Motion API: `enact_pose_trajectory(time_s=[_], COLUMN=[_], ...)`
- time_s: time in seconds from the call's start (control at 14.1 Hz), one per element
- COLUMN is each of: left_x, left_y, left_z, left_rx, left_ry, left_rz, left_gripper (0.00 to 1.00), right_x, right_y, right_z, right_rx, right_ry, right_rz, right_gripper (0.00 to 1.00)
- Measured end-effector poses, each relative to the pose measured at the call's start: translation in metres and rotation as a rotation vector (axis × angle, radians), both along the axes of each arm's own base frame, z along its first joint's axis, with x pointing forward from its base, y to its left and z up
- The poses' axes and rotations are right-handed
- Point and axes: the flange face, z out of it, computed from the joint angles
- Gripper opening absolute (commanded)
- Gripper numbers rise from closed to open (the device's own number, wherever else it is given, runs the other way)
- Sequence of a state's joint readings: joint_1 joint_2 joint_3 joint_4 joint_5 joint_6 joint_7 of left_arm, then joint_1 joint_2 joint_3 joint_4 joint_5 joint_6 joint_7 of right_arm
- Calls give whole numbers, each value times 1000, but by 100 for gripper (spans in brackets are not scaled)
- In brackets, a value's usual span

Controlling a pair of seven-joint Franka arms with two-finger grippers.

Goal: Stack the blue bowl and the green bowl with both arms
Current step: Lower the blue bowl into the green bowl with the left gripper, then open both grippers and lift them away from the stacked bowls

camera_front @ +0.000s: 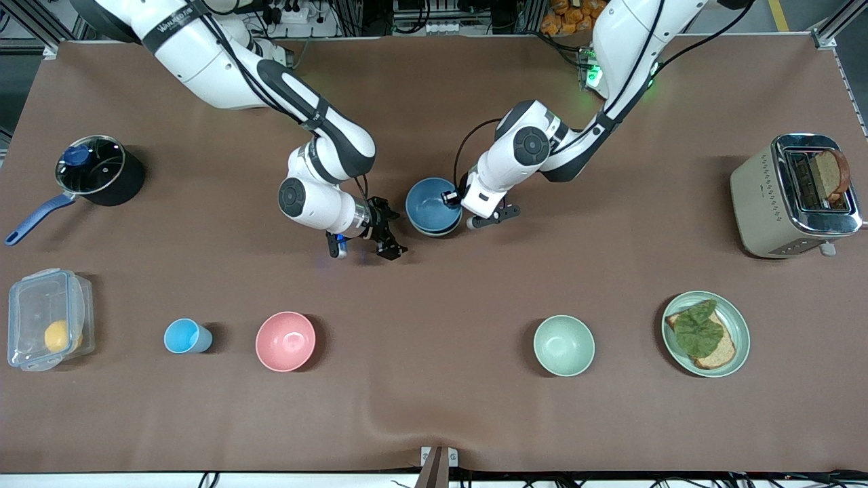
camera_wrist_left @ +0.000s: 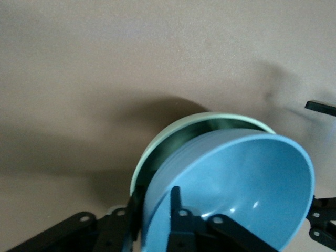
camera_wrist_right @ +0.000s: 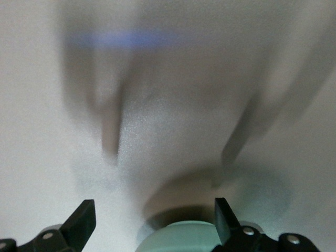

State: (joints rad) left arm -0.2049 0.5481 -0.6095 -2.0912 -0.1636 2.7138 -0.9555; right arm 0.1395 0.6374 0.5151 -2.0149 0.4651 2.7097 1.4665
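Blue bowl (camera_front: 431, 203) is sitting nested in green bowl (camera_wrist_left: 173, 137), tilted, mouth up. Left gripper (camera_front: 468, 215) is straddling its rim, hold unclear. Right gripper (camera_front: 366, 245) is hanging wide, empty.

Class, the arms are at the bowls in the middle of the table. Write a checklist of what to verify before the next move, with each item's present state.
1. Blue bowl sits inside the green bowl: ok.
2. Stack rests on the table, not lifted: ok.
3. Left gripper, at the blue bowl's rim, has let go: cannot tell.
4. Right gripper is open, holds nothing, and hangs over the table beside the stack: ok.
5. Pink bowl and mint bowl lie nearer the front camera, apart from both arms: ok.
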Motion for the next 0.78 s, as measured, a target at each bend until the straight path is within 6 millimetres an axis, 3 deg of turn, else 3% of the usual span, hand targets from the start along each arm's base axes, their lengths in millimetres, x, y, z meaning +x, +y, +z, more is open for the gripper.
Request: enact_pose_trajectory(time_s=[0.35, 0.57, 0.78], left_x=[13, 37, 80], left_y=[-5, -6, 15], left_z=[19, 62, 118], left_rx=[-10, 15, 30], left_ry=[-11, 14, 36], left_rz=[-1, -22, -3], left_gripper=[100, 100, 100], right_x=[4, 11, 14], right_y=[-2, -10, -15], right_z=[2, 4, 7], right_rx=[2, 3, -8], right_ry=[4, 13, 17], right_rz=[-1, -2, 31], right_gripper=[100, 100, 100])
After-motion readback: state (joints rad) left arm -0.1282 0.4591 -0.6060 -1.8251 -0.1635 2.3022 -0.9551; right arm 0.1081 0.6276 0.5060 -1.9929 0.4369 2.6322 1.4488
